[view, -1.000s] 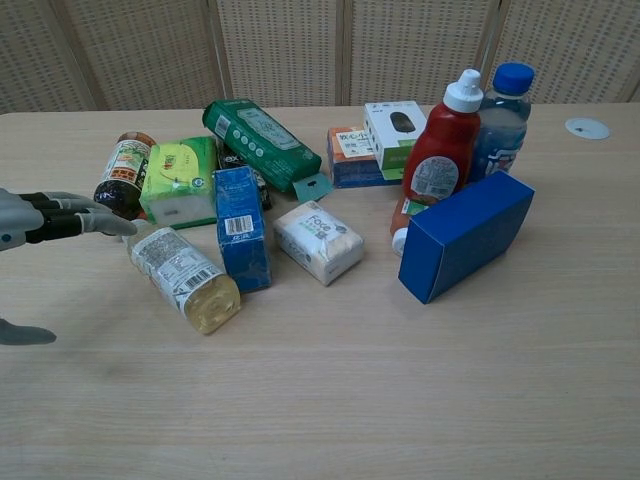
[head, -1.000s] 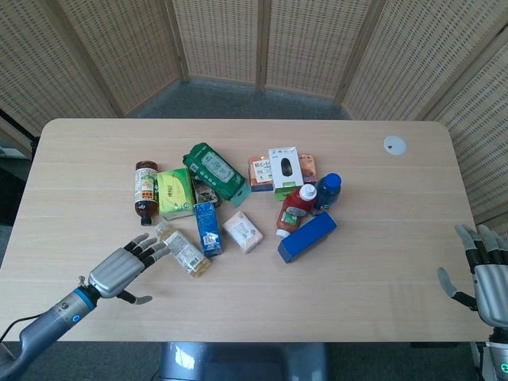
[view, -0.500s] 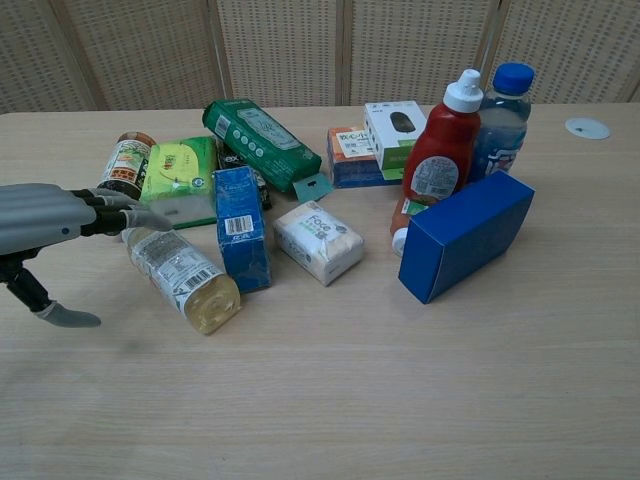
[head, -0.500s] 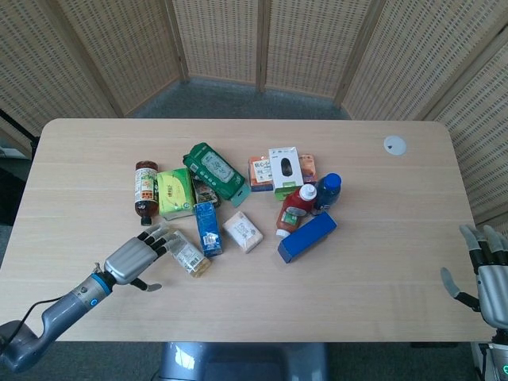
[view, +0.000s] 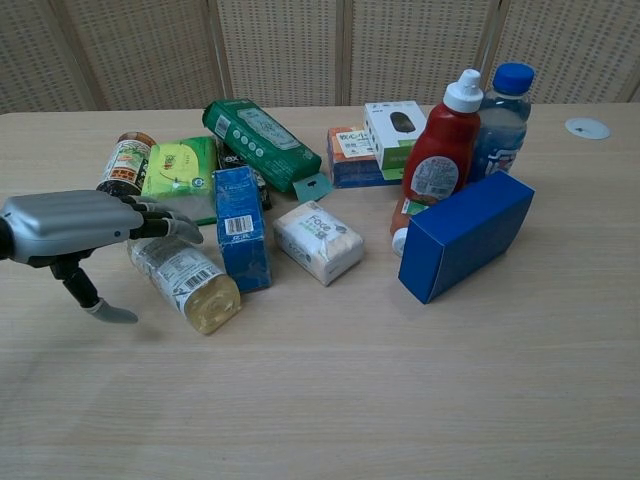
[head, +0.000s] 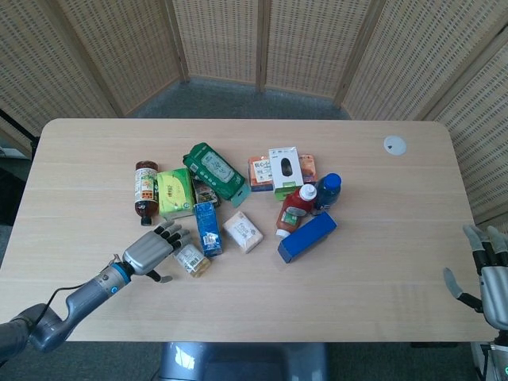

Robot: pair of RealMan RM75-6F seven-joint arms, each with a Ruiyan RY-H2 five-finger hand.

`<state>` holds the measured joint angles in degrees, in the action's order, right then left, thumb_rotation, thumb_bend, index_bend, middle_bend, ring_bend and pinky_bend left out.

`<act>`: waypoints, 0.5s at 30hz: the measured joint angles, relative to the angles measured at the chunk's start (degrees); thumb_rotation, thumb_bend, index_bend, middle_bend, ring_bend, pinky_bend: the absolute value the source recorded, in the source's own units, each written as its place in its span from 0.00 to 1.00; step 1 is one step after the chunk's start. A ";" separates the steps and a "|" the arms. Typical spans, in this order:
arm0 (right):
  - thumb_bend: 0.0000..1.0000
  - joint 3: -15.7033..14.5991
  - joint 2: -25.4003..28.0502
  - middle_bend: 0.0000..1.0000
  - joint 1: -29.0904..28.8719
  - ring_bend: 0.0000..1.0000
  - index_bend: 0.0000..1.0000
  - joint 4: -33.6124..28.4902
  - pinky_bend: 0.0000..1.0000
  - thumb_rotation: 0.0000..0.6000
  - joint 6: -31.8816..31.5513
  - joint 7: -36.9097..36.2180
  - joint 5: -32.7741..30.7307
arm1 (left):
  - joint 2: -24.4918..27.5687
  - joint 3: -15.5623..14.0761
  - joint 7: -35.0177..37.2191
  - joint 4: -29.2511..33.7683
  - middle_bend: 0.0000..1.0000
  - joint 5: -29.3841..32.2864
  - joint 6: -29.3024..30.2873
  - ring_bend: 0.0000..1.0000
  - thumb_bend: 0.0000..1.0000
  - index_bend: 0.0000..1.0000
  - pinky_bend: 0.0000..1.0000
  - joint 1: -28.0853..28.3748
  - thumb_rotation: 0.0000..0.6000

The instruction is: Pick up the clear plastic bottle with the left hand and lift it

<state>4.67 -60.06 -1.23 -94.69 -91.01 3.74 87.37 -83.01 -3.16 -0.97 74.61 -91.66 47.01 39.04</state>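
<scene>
The clear plastic bottle (head: 191, 259) (view: 190, 279) lies on its side on the table, its barcode label up and its yellowish base toward the front edge. My left hand (head: 149, 251) (view: 72, 226) is right beside its left side, open. The fingers (view: 165, 226) stretch over the bottle's neck end and hide the cap. The thumb (view: 105, 311) hangs apart on the near side, clear of the bottle. Whether the fingers touch it does not show. My right hand (head: 492, 275) stays open at the table's right front edge, only in the head view.
A blue carton (head: 207, 228) (view: 240, 226) stands tight against the bottle's right side. A green tissue pack (head: 175, 192) and a dark bottle (head: 145, 189) lie just behind the hand. Further right are a white pack (view: 318, 241), a ketchup bottle (view: 438, 160) and a blue box (view: 465, 233).
My left hand has moved right and forward, from just left of the bottle to over the bottle's neck end. The bottle has not moved. The right hand has hardly moved.
</scene>
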 measured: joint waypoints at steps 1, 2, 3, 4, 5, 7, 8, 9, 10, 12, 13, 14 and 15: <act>0.39 -0.03 0.05 0.00 0.17 0.00 0.00 -0.04 0.00 0.04 -0.21 -0.03 0.00 | -0.45 0.08 -0.34 -0.45 0.10 0.29 -0.42 0.01 0.23 0.21 0.00 0.22 0.85; 0.39 -0.05 0.08 0.00 0.31 0.00 0.00 -0.08 0.00 0.04 -0.39 -0.10 0.00 | -0.87 0.16 -0.68 -0.84 0.13 0.65 -0.75 0.03 0.23 0.23 0.00 0.39 0.88; 0.39 -0.07 0.13 0.00 0.46 0.00 0.00 -0.10 0.00 0.04 -0.57 -0.20 -0.03 | -1.35 0.25 -1.17 -1.18 0.16 1.12 -1.17 0.07 0.23 0.26 0.00 0.58 0.90; 0.39 -0.13 0.19 0.00 0.71 0.00 0.00 -0.10 0.00 0.04 -0.71 -0.39 -0.16 | -1.67 0.30 -1.47 -1.32 0.20 1.46 -1.46 0.11 0.23 0.30 0.00 0.71 0.93; 0.39 -0.16 0.24 0.00 0.89 0.00 0.00 -0.08 0.00 0.04 -0.80 -0.52 -0.32 | -1.97 0.34 -1.73 -1.42 0.24 1.73 -1.65 0.15 0.24 0.35 0.01 0.82 0.96; 0.39 -0.21 0.32 0.00 1.27 0.00 0.00 0.02 0.00 0.04 -1.12 -0.81 -0.59 | -2.49 0.37 -2.46 -1.77 0.34 1.86 -1.54 0.27 0.28 0.46 0.09 0.89 1.00; 0.39 -0.22 0.35 0.00 1.40 0.00 0.00 0.05 0.00 0.04 -1.27 -0.96 -0.61 | -2.70 0.37 -2.92 -1.96 0.41 1.87 -1.37 0.36 0.30 0.52 0.18 0.88 1.00; 0.39 -0.23 0.36 0.00 1.53 0.00 0.00 0.08 0.00 0.04 -1.44 -1.11 -0.61 | -2.98 0.37 -3.71 -2.22 0.45 1.91 -1.13 0.40 0.31 0.55 0.22 0.84 1.00; 0.39 -0.24 0.37 0.00 1.67 0.00 0.00 0.16 0.00 0.04 -1.65 -1.29 -0.58 | -3.20 0.36 -4.42 -2.41 0.50 1.97 -1.01 0.46 0.33 0.59 0.28 0.80 1.00; 0.39 -0.25 0.36 0.00 1.79 0.00 0.00 0.30 0.00 0.04 -1.91 -1.51 -0.38 | -3.69 0.39 -6.11 -2.65 0.59 2.50 -0.89 0.56 0.34 0.66 0.39 0.67 1.00; 0.39 -0.27 0.35 0.00 1.86 0.00 0.00 0.42 0.00 0.04 -1.99 -1.68 -0.25 | -3.86 0.44 -6.58 -2.65 0.61 2.91 -0.86 0.59 0.35 0.68 0.42 0.60 1.00; 0.39 -0.27 0.35 0.00 1.91 0.00 0.00 0.49 0.00 0.04 -2.03 -1.75 -0.20 | -3.98 0.50 -6.89 -2.65 0.66 3.29 -0.81 0.64 0.36 0.71 0.48 0.52 1.00; 0.39 -0.25 0.35 0.00 1.93 0.00 0.00 0.53 0.00 0.04 -2.08 -1.78 -0.18 | -4.11 0.63 -7.29 -2.64 0.69 3.69 -0.58 0.68 0.37 0.73 0.52 0.37 1.00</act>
<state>4.42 -59.71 0.70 -94.16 -93.09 1.96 87.19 -87.12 -2.53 -8.26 71.97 -87.97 46.43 39.41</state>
